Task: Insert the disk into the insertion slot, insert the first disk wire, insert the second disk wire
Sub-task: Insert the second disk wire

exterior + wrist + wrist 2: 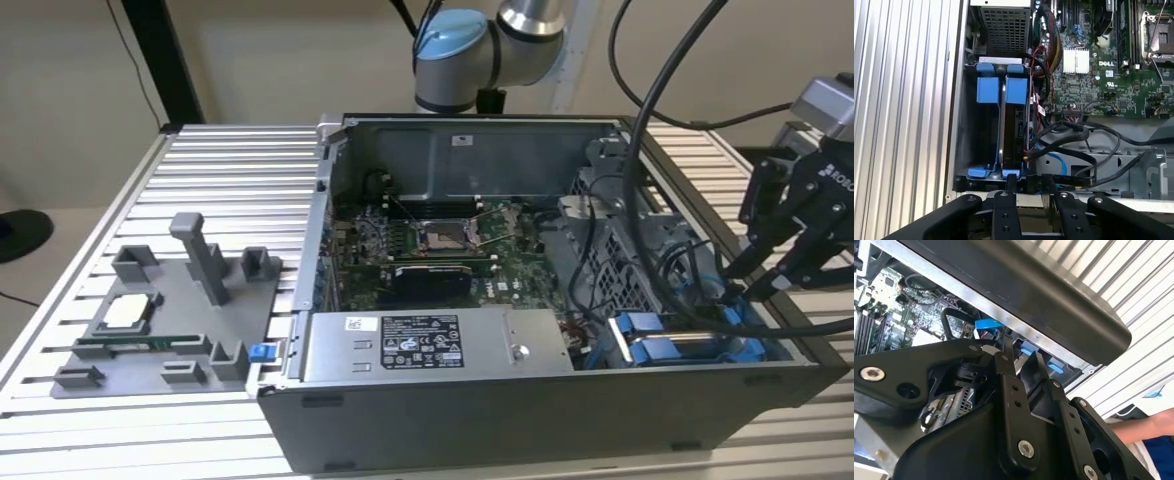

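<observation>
The disk (1013, 130) appears seated on edge in the slot (979, 142), at the four o'clock corner of the case (534, 420) in the exterior view. The gripper (754, 282) hangs just above, fingers apart and empty. Loose wires (1074, 135) beside the disk could snag a finger.

— What rests on the ribbed silver metal counter (200, 160)?
— An open grey metal computer case (534, 420), and at the exterior view's left, just beside it, a grey plastic fixture tray (127, 362).

Arm (461, 50) high at rear, tool (757, 281) low at the exterior view's right, fingers (1011, 186) apart.
</observation>
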Robot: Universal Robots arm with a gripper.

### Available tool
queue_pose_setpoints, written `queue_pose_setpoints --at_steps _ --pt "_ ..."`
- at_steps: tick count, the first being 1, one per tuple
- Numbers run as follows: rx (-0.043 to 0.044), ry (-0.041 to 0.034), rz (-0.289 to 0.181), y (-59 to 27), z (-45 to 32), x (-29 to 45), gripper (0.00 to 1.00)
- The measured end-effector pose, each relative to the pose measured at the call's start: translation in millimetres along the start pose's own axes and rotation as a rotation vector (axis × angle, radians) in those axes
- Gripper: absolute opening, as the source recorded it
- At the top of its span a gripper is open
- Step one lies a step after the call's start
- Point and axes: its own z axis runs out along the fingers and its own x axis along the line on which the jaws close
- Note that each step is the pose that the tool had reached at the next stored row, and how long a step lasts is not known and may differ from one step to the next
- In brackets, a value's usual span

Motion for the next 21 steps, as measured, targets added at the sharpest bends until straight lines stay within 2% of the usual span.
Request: queue_pose_setpoints --at_steps 21 --pt "-0.0001 -0.0040 0.008 1.7 1.4 1.1 1.00"
